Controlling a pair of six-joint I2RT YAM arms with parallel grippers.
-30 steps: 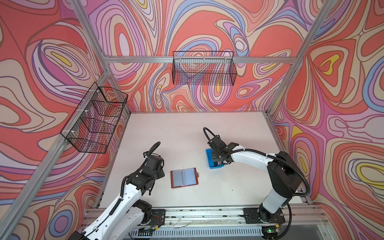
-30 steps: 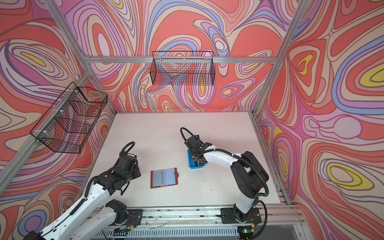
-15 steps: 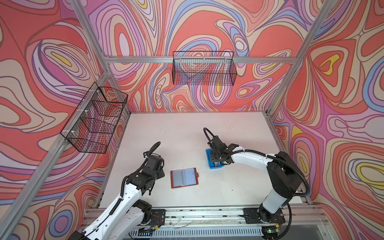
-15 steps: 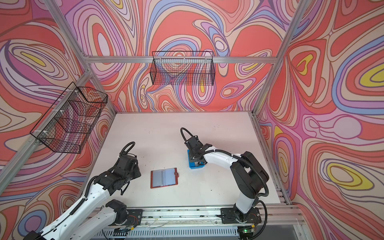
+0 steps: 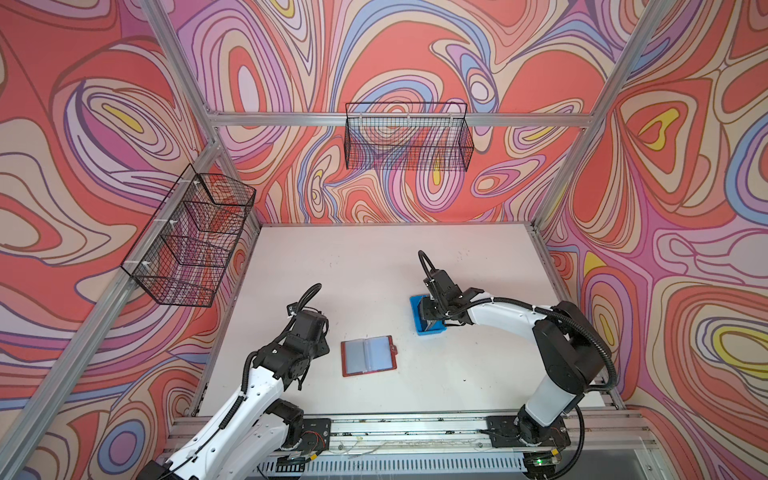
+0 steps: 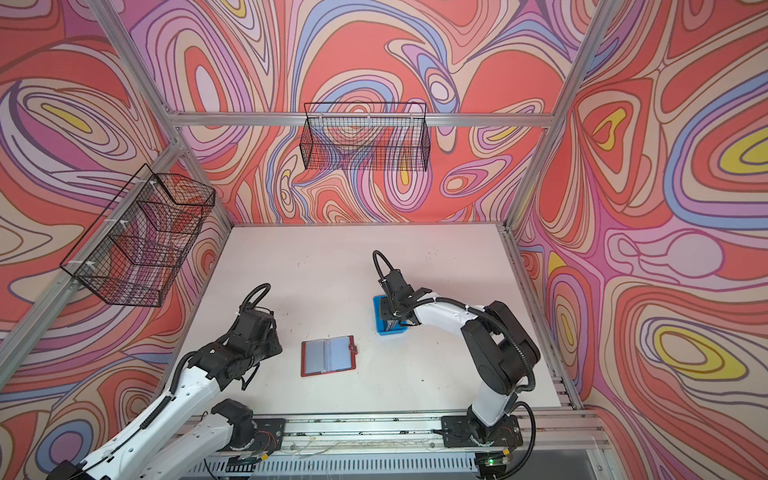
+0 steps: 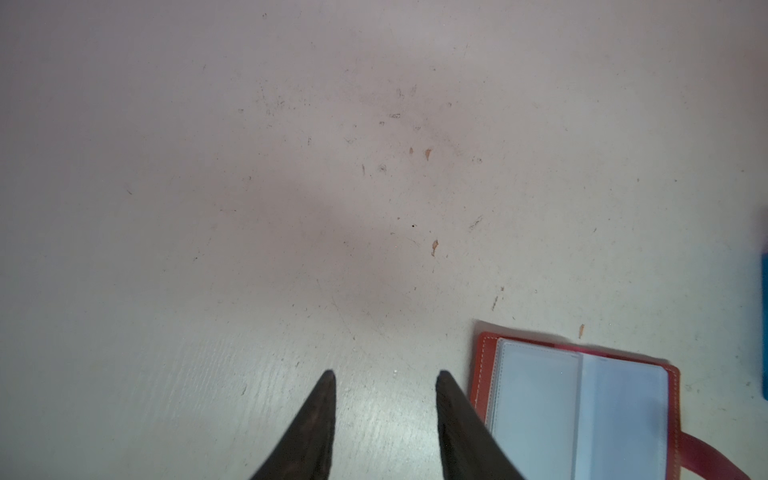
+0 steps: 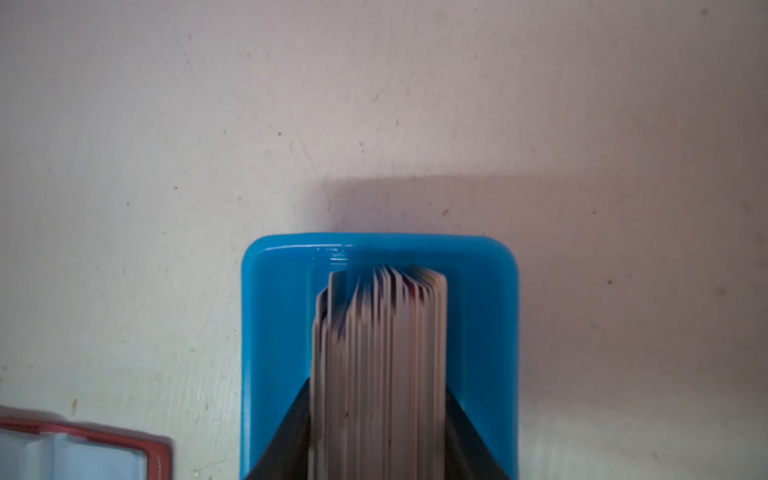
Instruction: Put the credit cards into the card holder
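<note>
The credit cards (image 8: pixel 380 332) stand on edge as a tight stack in a small blue tray (image 8: pixel 274 332). My right gripper (image 8: pixel 379 384) is down over that tray (image 5: pixel 430 330), shut on the stack, with a dark finger pressed against each side. The card holder (image 5: pixel 368 355), red-brown with greyish clear sleeves, lies open and flat on the table left of the tray in both top views (image 6: pixel 328 355). My left gripper (image 7: pixel 385 374) hovers open over bare table, empty, with the card holder (image 7: pixel 582 415) just beside one finger.
Two black wire baskets hang on the walls, one at the back (image 5: pixel 409 141) and one on the left (image 5: pixel 189 241). The white table (image 5: pixel 374 257) is ringed by aluminium frame posts. A corner of the card holder (image 8: pixel 62 451) shows in the right wrist view.
My right gripper's jaws have narrowed onto the card stack in the blue tray. The left arm and the card holder have not visibly moved.
</note>
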